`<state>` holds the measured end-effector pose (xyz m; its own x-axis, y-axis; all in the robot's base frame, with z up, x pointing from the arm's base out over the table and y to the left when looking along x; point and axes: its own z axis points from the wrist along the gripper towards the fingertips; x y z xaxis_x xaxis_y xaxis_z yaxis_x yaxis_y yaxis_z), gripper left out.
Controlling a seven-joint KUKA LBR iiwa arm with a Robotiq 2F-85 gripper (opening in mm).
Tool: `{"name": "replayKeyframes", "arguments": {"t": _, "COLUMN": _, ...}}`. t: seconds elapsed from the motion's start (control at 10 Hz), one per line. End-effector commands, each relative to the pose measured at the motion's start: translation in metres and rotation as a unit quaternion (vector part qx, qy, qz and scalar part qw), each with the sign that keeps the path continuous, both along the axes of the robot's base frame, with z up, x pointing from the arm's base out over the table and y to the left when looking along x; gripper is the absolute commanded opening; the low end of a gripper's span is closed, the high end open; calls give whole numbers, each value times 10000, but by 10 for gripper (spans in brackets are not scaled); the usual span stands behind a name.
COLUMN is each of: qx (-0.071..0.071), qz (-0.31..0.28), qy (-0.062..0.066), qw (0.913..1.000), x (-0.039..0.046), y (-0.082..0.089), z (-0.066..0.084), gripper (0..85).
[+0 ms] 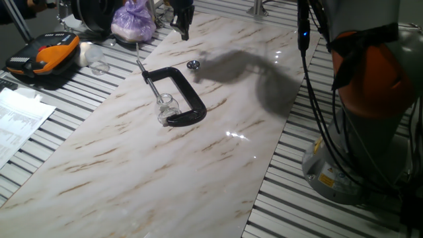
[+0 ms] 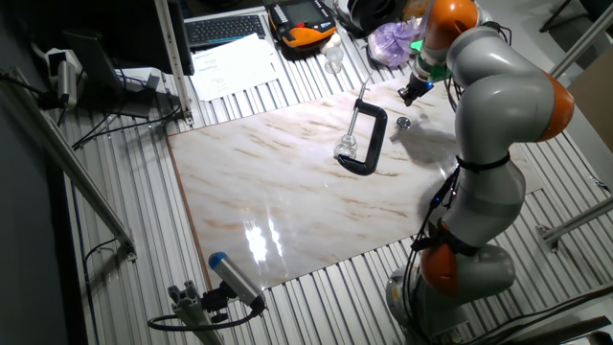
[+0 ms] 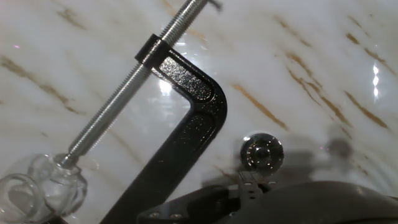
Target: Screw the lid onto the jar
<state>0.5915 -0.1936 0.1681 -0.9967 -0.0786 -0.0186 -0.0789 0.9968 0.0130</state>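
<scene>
One fixed view: jar [image 1: 166, 106] sits on the marble tabletop [image 1: 165, 172], pinched in the black C-clamp [image 1: 177, 92] between screw tip and lower jaw; lid [image 1: 193, 65] lies loose on the marble just beyond the clamp; gripper [image 1: 182, 26] hangs above the far edge, finger gap unreadable. Other fixed view: lid [image 2: 403, 123] right of the clamp [image 2: 368, 139], jar [image 2: 348, 147] inside it; gripper [image 2: 412, 92] above the lid, nothing visibly held. Hand view: lid [image 3: 262, 154] flat beside the clamp frame [image 3: 186, 130], jar [image 3: 43, 186] at the screw's end; can't tell how far the fingers are open.
</scene>
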Motion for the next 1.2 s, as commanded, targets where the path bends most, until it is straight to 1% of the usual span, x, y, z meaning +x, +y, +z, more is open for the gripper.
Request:
{"name": "replayKeyframes", "arguments": {"t": 0.0, "qx": 5, "qz": 69, "qy": -22, "qw": 10000, "x": 11, "y": -44, "z": -19, "gripper": 0}}
{"name": "replayKeyframes", "arguments": {"t": 0.1, "qx": 29, "qz": 147, "qy": -31, "qw": 9999, "x": 14, "y": -79, "z": -46, "gripper": 0}}
{"name": "replayKeyframes", "arguments": {"t": 0.2, "qx": 33, "qz": 200, "qy": -69, "qw": 9998, "x": 3, "y": -93, "z": -74, "gripper": 0}}
{"name": "replayKeyframes", "arguments": {"t": 0.4, "qx": 29, "qz": 154, "qy": -114, "qw": 9998, "x": -28, "y": -117, "z": -117, "gripper": 0}}
{"name": "replayKeyframes", "arguments": {"t": 0.6, "qx": -3, "qz": 100, "qy": -106, "qw": 9999, "x": -57, "y": -154, "z": -147, "gripper": 0}}
{"name": "replayKeyframes", "arguments": {"t": 0.7, "qx": -27, "qz": 99, "qy": -98, "qw": 9999, "x": -69, "y": -171, "z": -186, "gripper": 0}}
{"name": "replayKeyframes", "arguments": {"t": 0.8, "qx": -3, "qz": 100, "qy": -98, "qw": 9999, "x": -71, "y": -186, "z": -239, "gripper": 0}}
{"name": "replayKeyframes", "arguments": {"t": 0.9, "qx": 17, "qz": 100, "qy": -68, "qw": 9999, "x": -64, "y": -199, "z": -278, "gripper": 0}}
{"name": "replayKeyframes", "arguments": {"t": 1.1, "qx": 40, "qz": 70, "qy": 107, "qw": 9999, "x": -47, "y": -255, "z": -326, "gripper": 0}}
